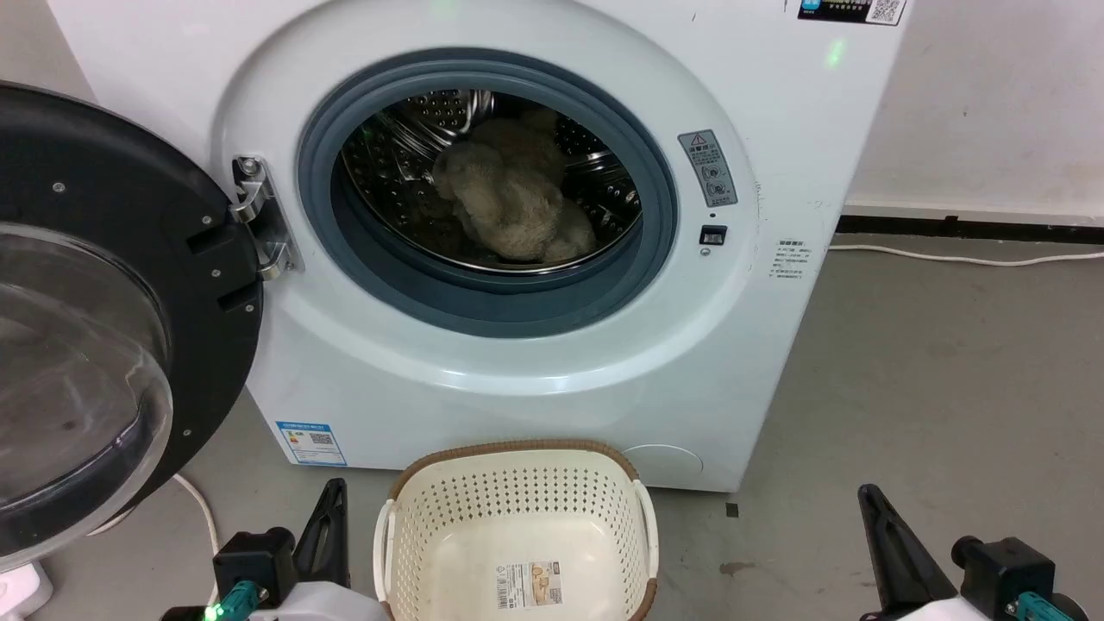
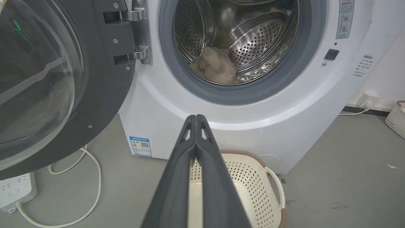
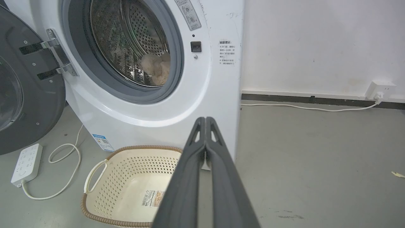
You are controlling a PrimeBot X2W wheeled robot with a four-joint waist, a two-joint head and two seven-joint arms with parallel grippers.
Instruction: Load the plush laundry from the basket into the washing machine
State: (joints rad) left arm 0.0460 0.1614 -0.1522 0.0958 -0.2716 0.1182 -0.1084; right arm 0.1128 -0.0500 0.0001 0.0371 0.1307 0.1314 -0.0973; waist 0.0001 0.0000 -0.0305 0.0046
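Grey floor (image 3: 316,158), white wall (image 3: 316,41), black skirting (image 3: 316,100), white power strip (image 3: 27,163).

Plush laundry (image 3: 157,72) in washing machine (image 3: 202,95); basket (image 3: 126,171) on floor (image 3: 316,158); jaws pressed together.

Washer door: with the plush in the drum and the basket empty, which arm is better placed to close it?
Left, probably. The open door hangs at the robot's left, close by the shut left gripper; the shut right gripper sits to the right of the basket, over bare floor.
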